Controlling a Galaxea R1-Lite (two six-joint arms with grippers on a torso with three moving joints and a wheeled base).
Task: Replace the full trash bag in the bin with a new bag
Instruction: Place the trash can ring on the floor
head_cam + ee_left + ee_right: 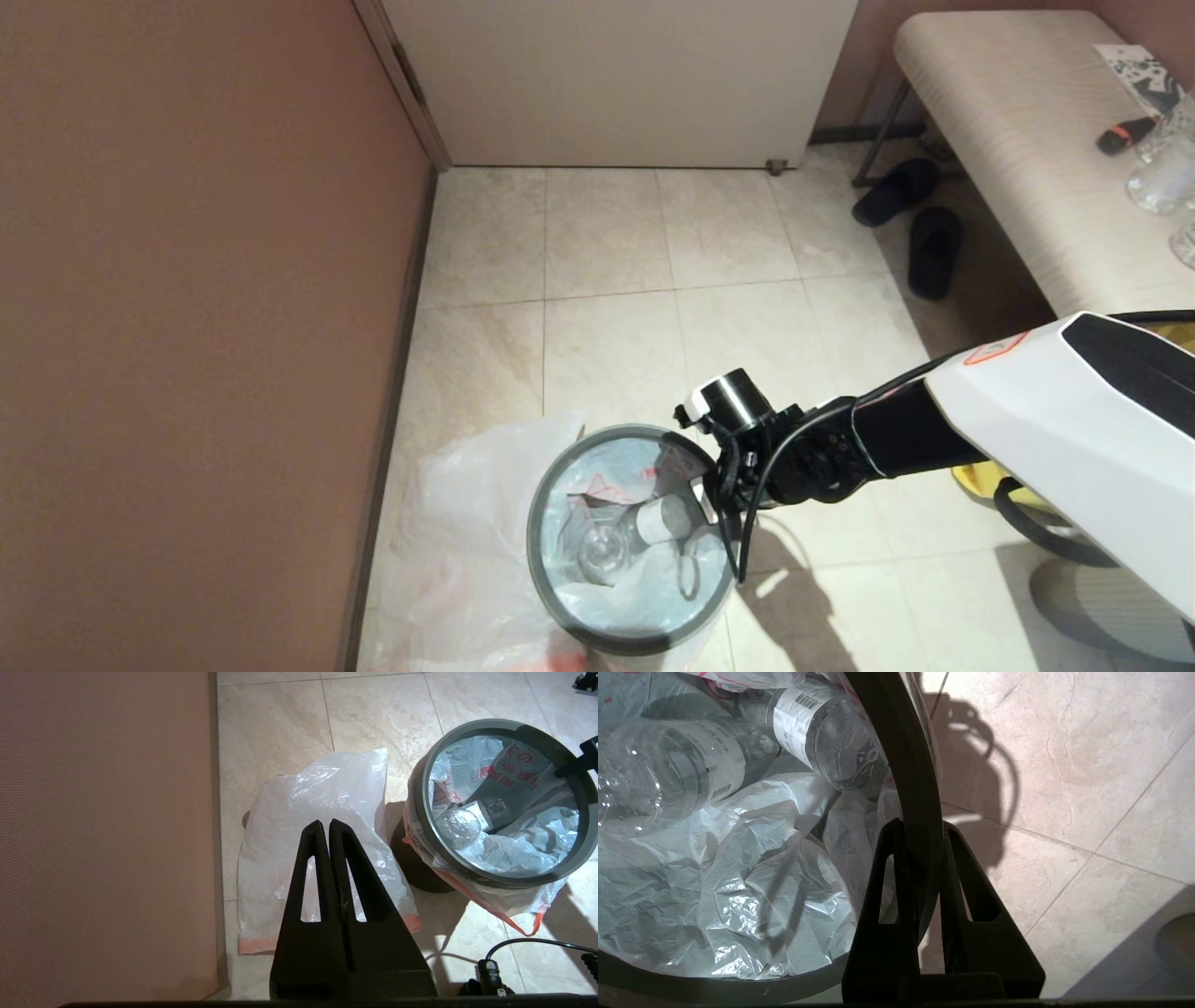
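Note:
The bin (411,863) is a small black wastebasket on the tiled floor, topped by a thin grey ring (537,551). The full trash bag (644,597) lines it, with clear bottles (826,728) and crumpled white plastic inside; its orange hem hangs outside under the ring (423,793). My right gripper (920,826) is shut on the ring (901,742) at the bin's right side, one finger inside and one outside. The new bag (327,788) lies flat and limp on the floor between the bin and the wall. My left gripper (325,823) hangs shut and empty above it.
A brown wall (187,280) runs close along the left. A white door (616,75) stands at the back. A beige bench (1027,168) with glassware is at the right, with black slippers (896,191) beside it. Something yellow (976,481) shows under my right arm.

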